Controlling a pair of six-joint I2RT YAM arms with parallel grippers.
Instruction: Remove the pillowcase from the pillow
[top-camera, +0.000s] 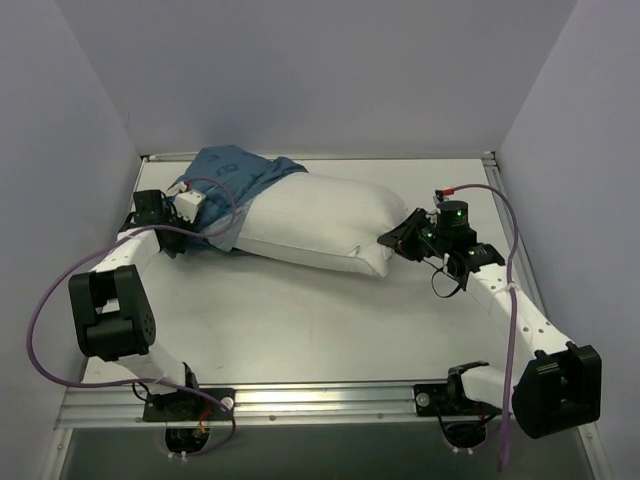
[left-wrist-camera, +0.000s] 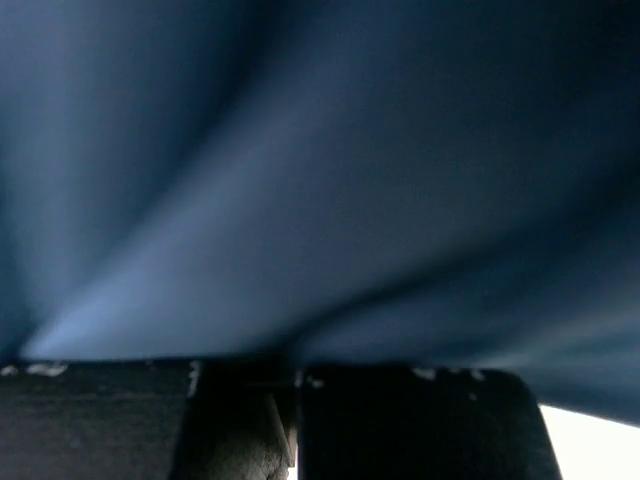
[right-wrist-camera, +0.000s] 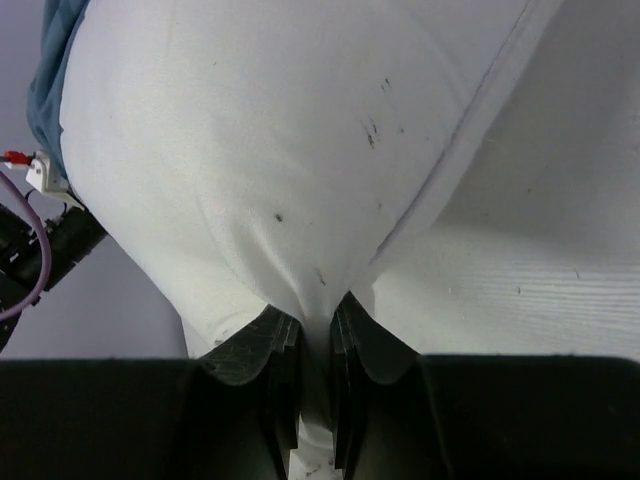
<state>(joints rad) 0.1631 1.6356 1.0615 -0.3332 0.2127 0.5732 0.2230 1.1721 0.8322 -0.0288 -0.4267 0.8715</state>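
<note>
The white pillow (top-camera: 320, 222) lies across the back of the table, mostly bare. The dark blue pillowcase (top-camera: 235, 175) is bunched over its left end only. My right gripper (top-camera: 392, 240) is shut on the pillow's right corner; in the right wrist view the white fabric (right-wrist-camera: 290, 150) is pinched between the fingers (right-wrist-camera: 268, 350). My left gripper (top-camera: 200, 232) is at the pillowcase's lower left edge. In the left wrist view the blue cloth (left-wrist-camera: 320, 170) fills the frame, stretched taut from the closed jaws at the bottom.
White walls enclose the table on the left, back and right. A metal rail (top-camera: 300, 400) runs along the near edge between the arm bases. Purple cables (top-camera: 50, 300) loop beside each arm.
</note>
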